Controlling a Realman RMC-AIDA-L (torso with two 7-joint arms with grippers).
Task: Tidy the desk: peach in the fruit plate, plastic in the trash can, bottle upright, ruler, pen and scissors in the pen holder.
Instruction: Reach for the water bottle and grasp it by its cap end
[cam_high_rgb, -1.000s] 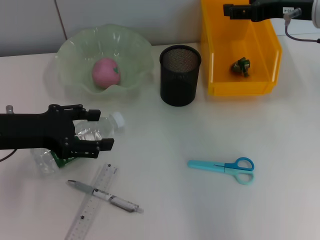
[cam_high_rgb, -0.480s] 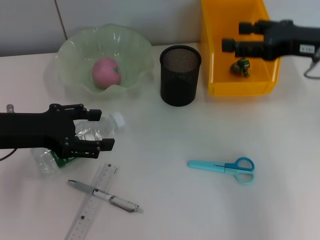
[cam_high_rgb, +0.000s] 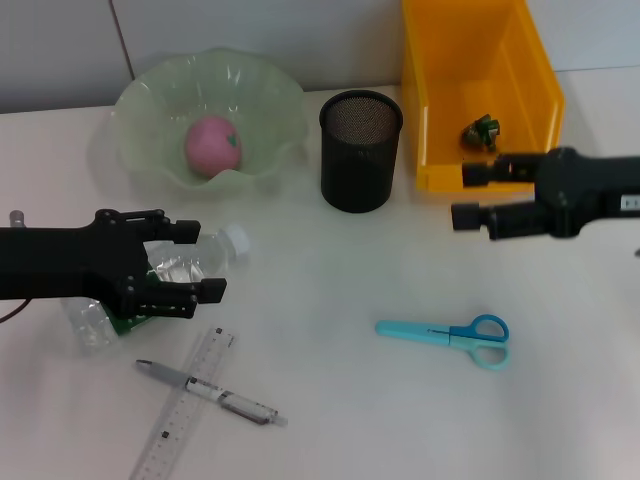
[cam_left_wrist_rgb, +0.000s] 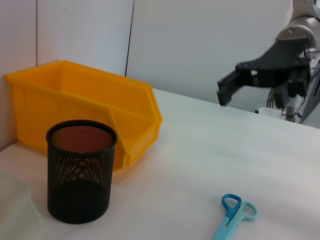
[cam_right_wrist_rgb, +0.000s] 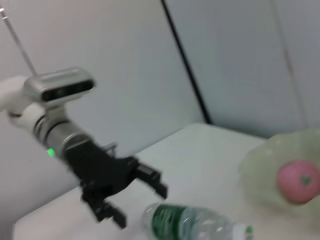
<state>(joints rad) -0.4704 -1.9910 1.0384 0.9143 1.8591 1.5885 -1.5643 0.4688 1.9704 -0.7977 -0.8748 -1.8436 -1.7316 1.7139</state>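
Head view: left end effector (cam_high_rgb: 190, 263) hovers well above the table, fingers spread over lying bottle (cam_high_rgb: 185, 268), not clamped. Right end effector (cam_high_rgb: 470, 195) hovers parted, empty, before trash can (cam_high_rgb: 530, 100). Scissors (cam_high_rgb: 445, 332) lie on surface (cam_high_rgb: 330, 270); pen (cam_high_rgb: 212, 392) crosses ruler (cam_high_rgb: 185, 405).

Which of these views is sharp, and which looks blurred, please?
Head view: sharp, even light, soft shadow under the scissors. Left wrist view: mesh cup crisp, right gripper farther off slightly soft. Right wrist view: blurred throughout, bottle and peach smeared.
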